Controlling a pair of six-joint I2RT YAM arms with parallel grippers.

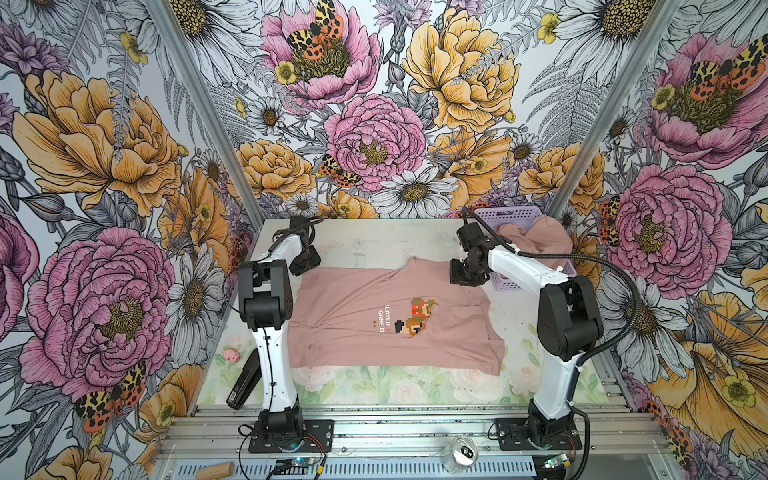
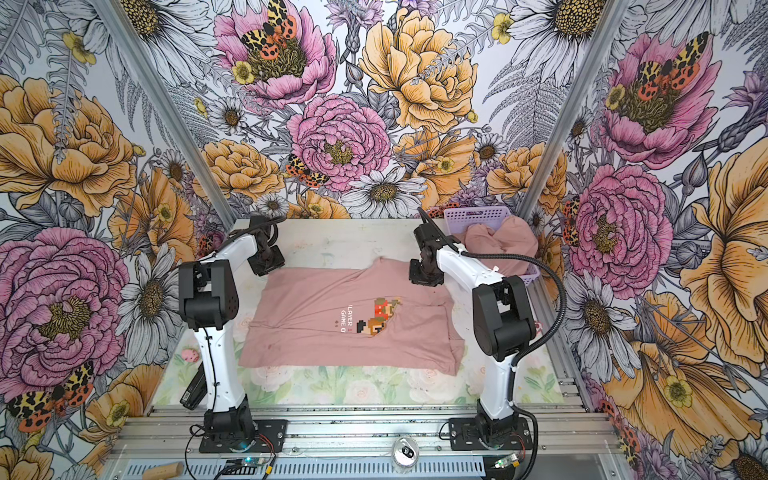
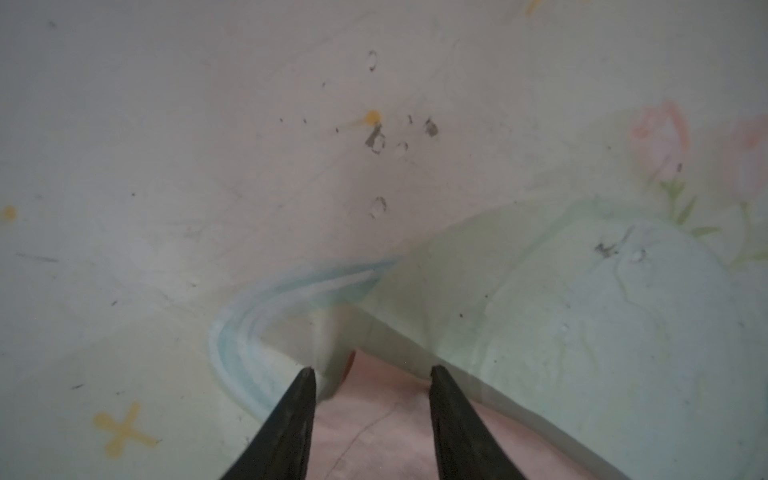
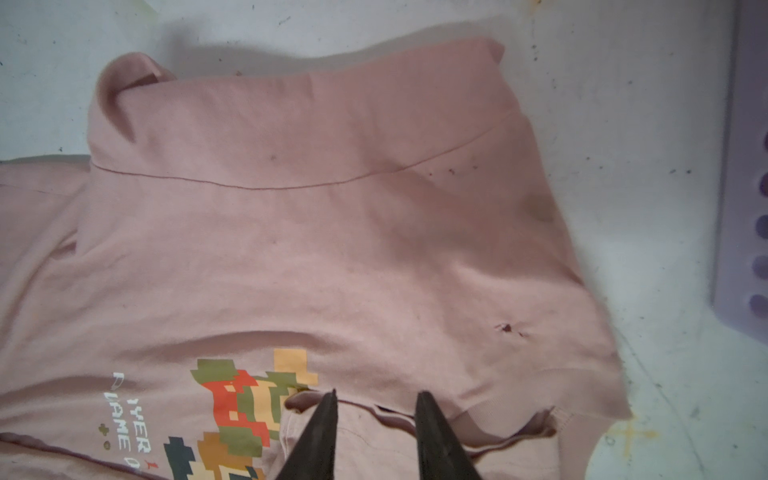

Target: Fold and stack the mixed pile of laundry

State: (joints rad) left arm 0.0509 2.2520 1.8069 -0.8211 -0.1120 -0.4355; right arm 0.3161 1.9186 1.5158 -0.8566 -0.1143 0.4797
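A dusty-pink T-shirt (image 1: 353,316) (image 2: 316,324) with a pixel-art figure and white lettering lies spread on the table, its right side folded over. My left gripper (image 1: 305,266) (image 3: 372,370) sits at the shirt's far-left corner. Its jaws stand apart, and the pink corner (image 3: 374,428) lies between them. My right gripper (image 1: 463,276) (image 4: 377,394) hovers over the shirt's far-right part, open. The folded edge by the figure (image 4: 249,399) lies under its tips. More pink cloth (image 1: 536,239) (image 2: 498,245) is heaped in the basket.
The lavender perforated basket (image 1: 505,214) (image 4: 744,208) stands at the back right, close behind the right arm. A black tool (image 1: 245,384) leans at the table's left front. A can (image 1: 459,453) and a wooden piece (image 1: 216,471) rest on the front rail.
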